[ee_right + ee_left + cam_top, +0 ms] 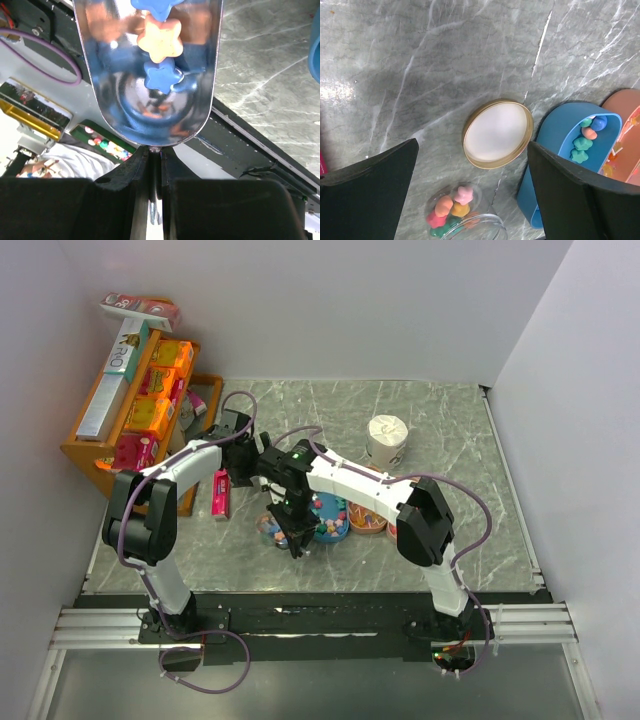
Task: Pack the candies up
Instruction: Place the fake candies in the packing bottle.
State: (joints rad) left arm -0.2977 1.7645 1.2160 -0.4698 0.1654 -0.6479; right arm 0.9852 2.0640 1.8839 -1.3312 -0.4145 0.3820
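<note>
Right jaws clamp a shiny metal scoop (115, 75) holding star-shaped orange and blue candies (160, 42). Left jaws gape above a round gold-rimmed white lid (497, 133).

Looks like a robotics lab test cell, probably: marbled grey table (440, 440) boxed in by plain white panels (350, 310) behind and beside it, aluminium rail (100, 626) along its near edge, wooden rack (85, 452) of boxed goods at its far-left corner.

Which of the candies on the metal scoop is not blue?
The pale orange star, lying in the middle of the scoop. It sits between two blue stars, the only other candies showing there.
</note>
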